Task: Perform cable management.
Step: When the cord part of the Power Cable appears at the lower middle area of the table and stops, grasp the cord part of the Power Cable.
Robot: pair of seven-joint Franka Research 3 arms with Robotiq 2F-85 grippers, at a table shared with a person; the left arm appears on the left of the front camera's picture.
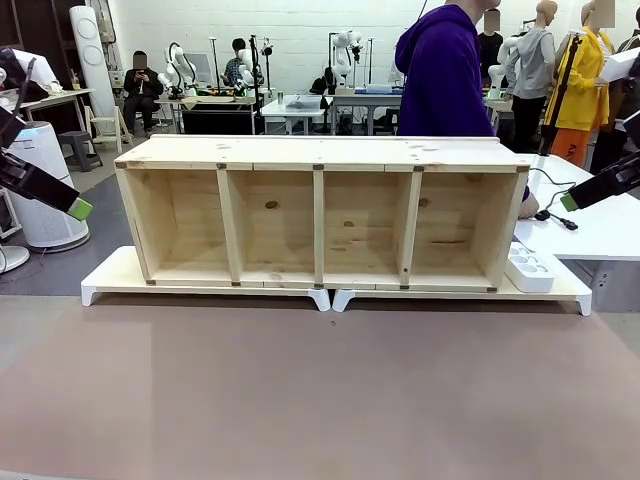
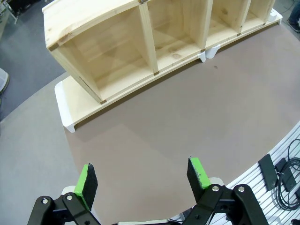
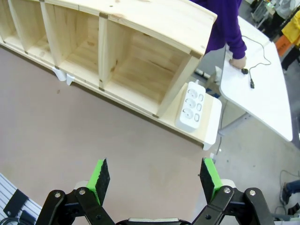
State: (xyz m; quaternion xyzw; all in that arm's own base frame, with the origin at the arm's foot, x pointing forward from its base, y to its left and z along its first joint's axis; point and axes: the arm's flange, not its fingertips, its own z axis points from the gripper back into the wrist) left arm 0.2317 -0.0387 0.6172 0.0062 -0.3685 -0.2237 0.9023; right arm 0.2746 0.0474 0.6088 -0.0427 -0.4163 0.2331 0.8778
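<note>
Cable lies on white table (person's hand beside), past wooden shelf.

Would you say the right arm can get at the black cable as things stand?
Probably yes: the cable lies uncovered on the white table, and the right gripper is open nearby; only the person's hand rests by it.

Four-bay wooden shelf unit: pale pine, brown knots. Rectangular plastic power strip: white. Thin flexible cable: black. Flat tabletop: matte brown. Person's hooded sweater: purple.
</note>
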